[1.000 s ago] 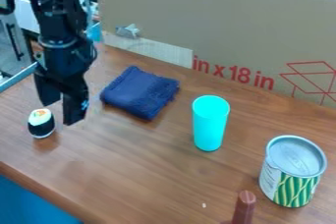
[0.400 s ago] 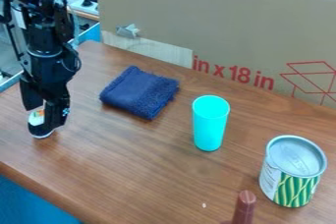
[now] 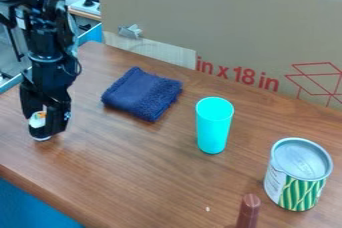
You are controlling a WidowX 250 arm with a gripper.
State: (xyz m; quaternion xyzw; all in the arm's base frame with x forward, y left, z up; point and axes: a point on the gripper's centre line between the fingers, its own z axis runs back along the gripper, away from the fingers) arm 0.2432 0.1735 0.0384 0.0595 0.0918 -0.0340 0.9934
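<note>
Well, at 9 o'clock the gripper (image 3: 44, 131) meets 1 sushi-like piece (image 3: 38, 121), whether clenched I cannot tell; 1 blue cloth (image 3: 141, 94) lies toward its 2 o'clock.

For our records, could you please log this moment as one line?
gripper: around toy sushi | nearby: blue cloth | farther off: upright cup, upright can, brown stick

Navy cloth (image 3: 141, 94), turquoise cup (image 3: 214, 126), can (image 3: 296, 176) (green-striped)

The wooden table (image 3: 133, 172) carries a sushi roll (image 3: 37, 121), blue cloth (image 3: 141, 94), cyan cup (image 3: 213, 129), can (image 3: 297, 177) and brown stick (image 3: 248, 213).
</note>
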